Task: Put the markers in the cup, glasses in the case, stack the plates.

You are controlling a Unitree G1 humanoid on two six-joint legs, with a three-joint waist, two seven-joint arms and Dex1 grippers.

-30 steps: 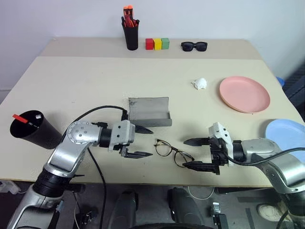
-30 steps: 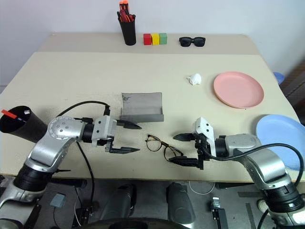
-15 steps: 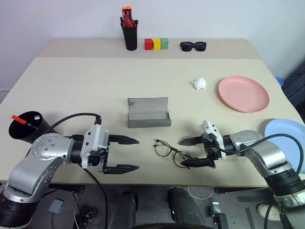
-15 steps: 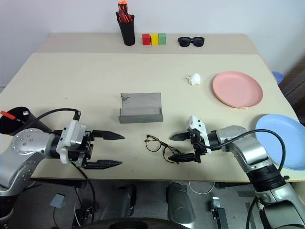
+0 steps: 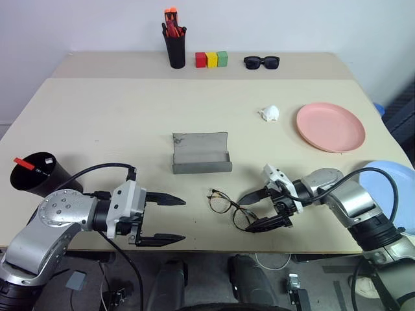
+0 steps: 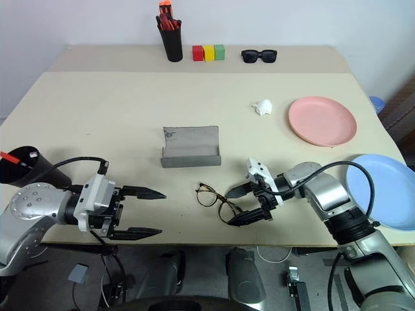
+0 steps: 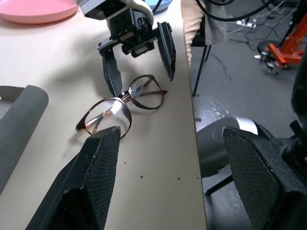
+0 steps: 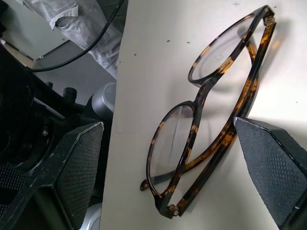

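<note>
The worktop [image 5: 117, 123] is a smooth, matt beige laminate with small dark specks. The glasses [image 8: 211, 120] have a glossy tortoiseshell plastic frame and clear, shiny lenses. The case [image 5: 201, 153] looks like soft grey felt, dull and slightly fuzzy. The pink plate [image 5: 331, 127] and the blue plate [image 6: 382, 194] are smooth plastic with a faint sheen. The cup [image 5: 40, 175] is matt black plastic.

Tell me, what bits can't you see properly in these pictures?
- Blue plate: cut off by the right eye view's edge.
- Markers in the black cup: only the red cap peeks out; the cup wall hides the rest.
- Open grey case: its front wall hides the inside floor.
</note>
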